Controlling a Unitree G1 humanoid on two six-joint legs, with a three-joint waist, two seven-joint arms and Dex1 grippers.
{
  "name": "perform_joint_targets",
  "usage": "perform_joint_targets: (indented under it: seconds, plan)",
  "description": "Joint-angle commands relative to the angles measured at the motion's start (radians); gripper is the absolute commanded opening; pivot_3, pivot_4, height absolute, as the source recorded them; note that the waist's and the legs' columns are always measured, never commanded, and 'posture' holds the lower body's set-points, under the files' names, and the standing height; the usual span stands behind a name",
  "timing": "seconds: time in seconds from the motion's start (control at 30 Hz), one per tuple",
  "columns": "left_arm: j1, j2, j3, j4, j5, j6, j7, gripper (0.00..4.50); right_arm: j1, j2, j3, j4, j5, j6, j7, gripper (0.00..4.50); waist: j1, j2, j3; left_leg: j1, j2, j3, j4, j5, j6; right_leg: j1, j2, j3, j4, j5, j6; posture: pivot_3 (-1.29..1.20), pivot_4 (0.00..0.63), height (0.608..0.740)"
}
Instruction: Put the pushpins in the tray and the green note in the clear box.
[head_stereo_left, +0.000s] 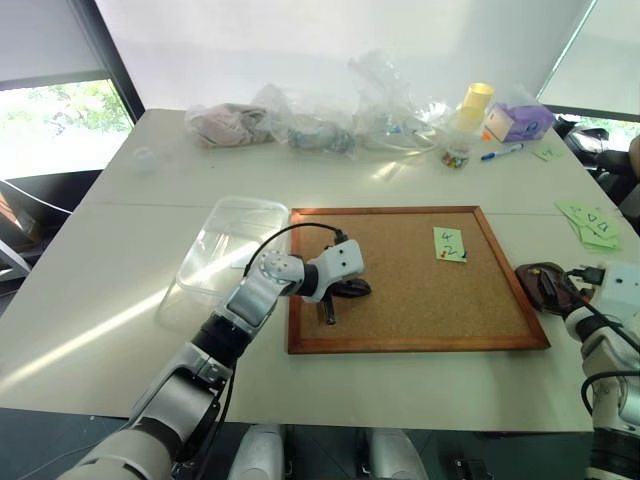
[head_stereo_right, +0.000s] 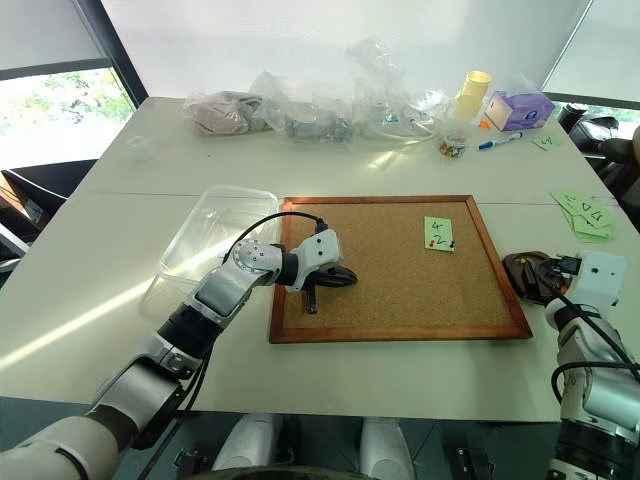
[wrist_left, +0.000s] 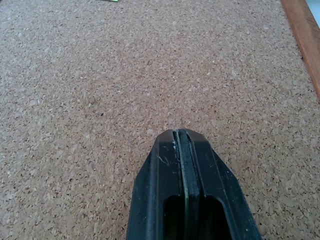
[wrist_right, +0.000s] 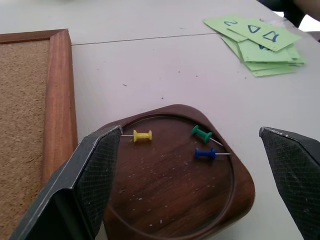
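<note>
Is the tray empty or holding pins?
Holding pins: the tray contains three pushpins lying on their sides, yellow, green and blue.

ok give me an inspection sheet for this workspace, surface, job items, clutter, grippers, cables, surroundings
surface: pale table with an orange-framed corkboard lying flat on it
job's things: three pushpins, yellow, green and blue, lie in the dark brown tray; green note on the corkboard, small coloured pins at its lower edge; clear box beside the board's left edge
clutter: plastic bags, yellow cup, purple tissue box, blue pen, stack of green slips
grippers: left gripper shut, over bare cork; right gripper open, over the tray
cables: black cable looping over the left wrist
surroundings: windows behind the table
</note>
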Motion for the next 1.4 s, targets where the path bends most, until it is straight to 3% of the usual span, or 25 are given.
perform_joint_targets:
  seconds: [0.03, 0.3, 0.6, 0.83, 0.93, 1.17, 1.4]
  plan:
    - [0.019, -0.006, -0.041, 0.015, 0.021, 0.008, -0.009, 0.0, -0.024, -0.019, -0.014, -0.01, -0.01, -0.05, -0.004, 4.47, 0.0, 0.0, 0.0, 0.0, 0.0, 0.0, 0.0, 0.0, 0.0, 0.0, 0.0, 0.0, 0.0, 0.0, 0.0, 0.0, 0.15, 0.737]
    - [0.02, 0.002, -0.039, 0.008, 0.02, 0.012, -0.012, 0.0, -0.046, 0.011, 0.155, -0.227, 0.084, 0.028, 0.136, 4.47, -0.003, 0.0, 0.0, 0.0, 0.0, -0.001, 0.0, 0.0, 0.0, 0.0, 0.0, 0.0, 0.0, 0.0, 0.0, 0.0, 0.15, 0.737]
    - [0.009, -0.004, -0.037, 0.024, 0.025, 0.006, -0.011, 0.0, -0.142, 0.04, 0.262, -0.095, 0.04, 0.044, 0.14, 4.47, 0.0, 0.0, 0.0, -0.001, 0.0, -0.002, 0.0, 0.0, 0.0, 0.0, 0.0, 0.0, 0.0, 0.0, 0.0, 0.0, 0.15, 0.737]
    - [0.015, -0.001, -0.035, 0.016, 0.024, 0.008, -0.009, 0.0, -0.174, 0.053, 0.277, -0.034, 0.033, 0.025, 0.146, 4.47, 0.0, 0.0, 0.0, -0.001, 0.0, -0.002, 0.0, 0.0, 0.0, 0.0, 0.0, 0.0, 0.0, 0.0, 0.0, 0.0, 0.15, 0.737]
    - [0.018, 0.001, -0.035, 0.01, 0.023, 0.01, -0.008, 0.0, -0.178, 0.056, 0.276, -0.019, 0.029, 0.019, 0.146, 3.64, 0.0, 0.0, 0.0, -0.001, 0.0, -0.002, 0.0, 0.0, 0.0, 0.0, 0.0, 0.0, 0.0, 0.0, 0.0, 0.0, 0.15, 0.737]
    - [0.019, 0.002, -0.036, 0.004, 0.023, 0.012, -0.008, 0.0, -0.176, 0.065, 0.269, -0.013, 0.03, 0.021, 0.136, 0.26, 0.0, 0.0, 0.0, -0.001, 0.0, -0.002, 0.0, 0.0, 0.0, 0.0, 0.0, 0.0, 0.0, 0.0, 0.0, 0.0, 0.15, 0.737]
    - [0.013, 0.003, -0.036, 0.01, 0.025, 0.009, -0.01, 0.0, -0.17, 0.078, 0.252, -0.023, 0.06, 0.044, 0.144, 0.12, -0.001, 0.0, 0.0, -0.001, 0.0, -0.002, 0.0, 0.0, 0.0, 0.0, 0.0, 0.0, 0.0, 0.0, 0.0, 0.0, 0.15, 0.737]
